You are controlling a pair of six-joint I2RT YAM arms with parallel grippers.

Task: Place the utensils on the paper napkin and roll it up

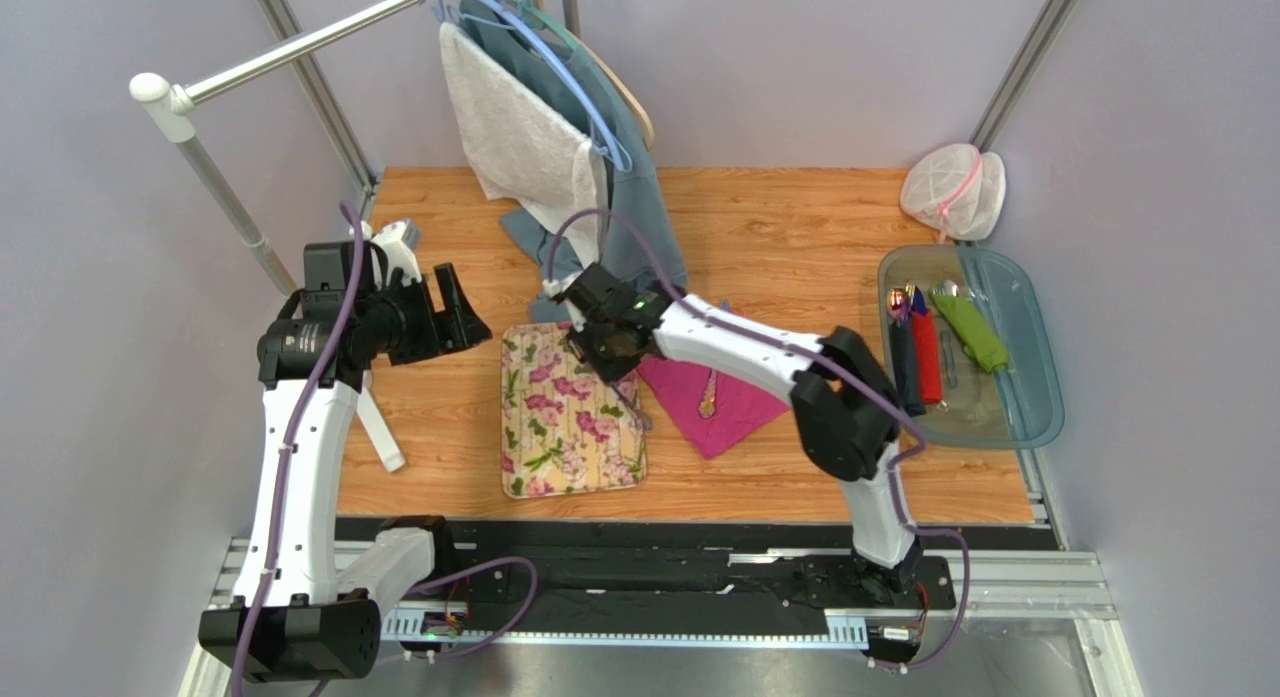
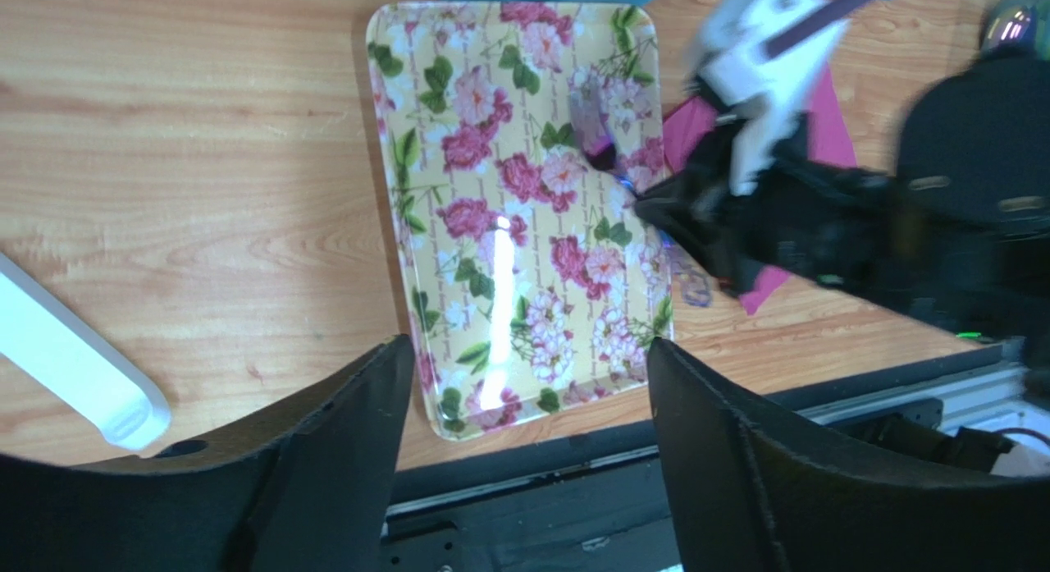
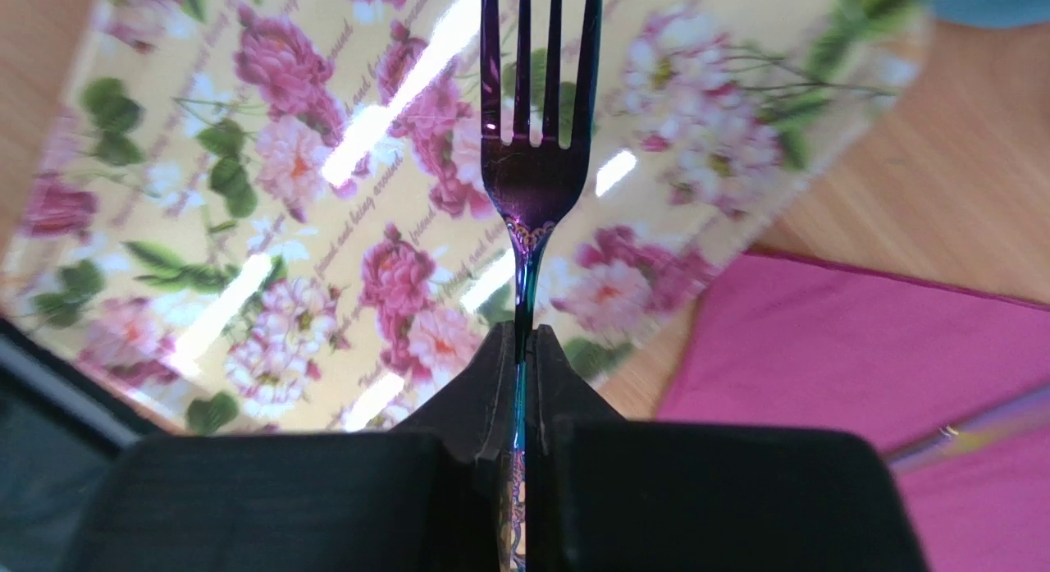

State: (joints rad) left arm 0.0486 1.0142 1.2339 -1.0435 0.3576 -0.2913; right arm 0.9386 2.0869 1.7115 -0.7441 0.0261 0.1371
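My right gripper (image 3: 524, 351) is shut on the handle of a dark iridescent fork (image 3: 536, 166). It holds the fork tines-forward above the flowered mat (image 3: 308, 227), near the mat's edge beside the magenta-pink paper napkin (image 3: 863, 351). A second slim utensil handle (image 3: 974, 431) lies on the napkin. In the top view the right gripper (image 1: 609, 345) is over the mat's far right corner, with the napkin (image 1: 721, 405) just to its right. My left gripper (image 1: 451, 315) is open and empty, raised left of the mat (image 1: 571, 412). Its wrist view (image 2: 528, 351) looks down on the mat (image 2: 518, 203).
A grey-blue cloth (image 1: 601, 157) hangs on a hanger from a rail at the back. A translucent tray (image 1: 1037, 382) with red, blue and green items sits at the right, with a mesh bag (image 1: 954, 187) behind it. A white stick (image 1: 379, 435) lies left of the mat.
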